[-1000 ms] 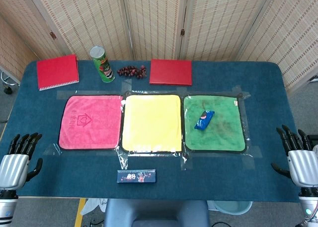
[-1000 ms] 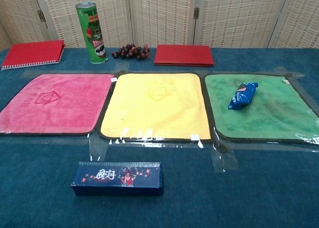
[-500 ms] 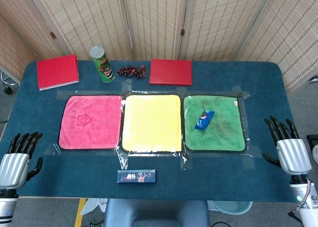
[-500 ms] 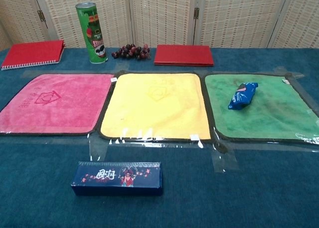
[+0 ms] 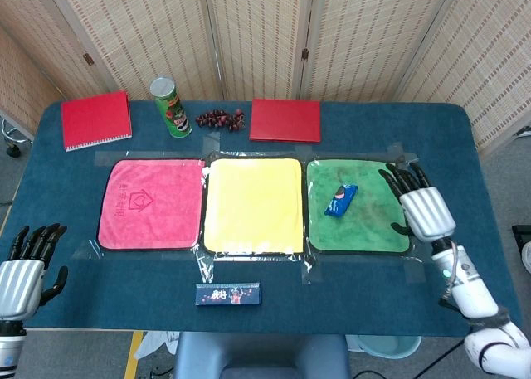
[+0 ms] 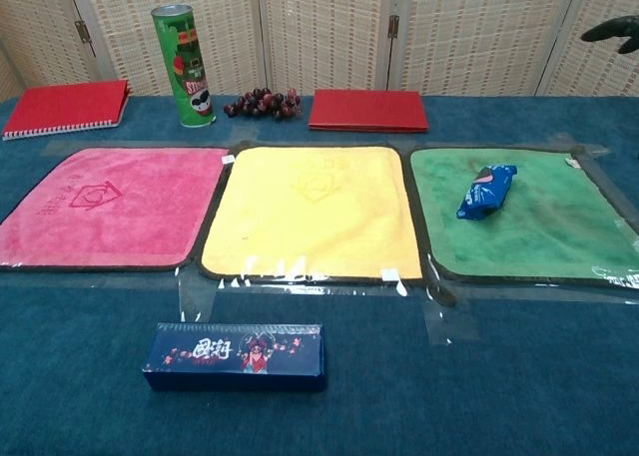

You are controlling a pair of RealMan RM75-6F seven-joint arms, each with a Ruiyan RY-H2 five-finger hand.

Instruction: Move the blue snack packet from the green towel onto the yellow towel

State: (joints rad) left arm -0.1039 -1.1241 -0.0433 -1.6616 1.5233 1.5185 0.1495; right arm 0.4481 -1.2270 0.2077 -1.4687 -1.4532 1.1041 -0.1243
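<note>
Blue crinkly foil snack packet (image 5: 341, 200) — likely light, soft, slippery — take its middle; empty spread-fingered right hand (image 5: 421, 207) at its three o'clock.

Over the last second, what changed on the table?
The right hand moved from the table's right near edge inward and forward; it now hangs open over the right edge of the green towel, with fingertips entering the chest view at top right. It holds nothing. The blue snack packet lies where it was on the green towel, the yellow towel is bare, and the left hand barely shifted.
</note>
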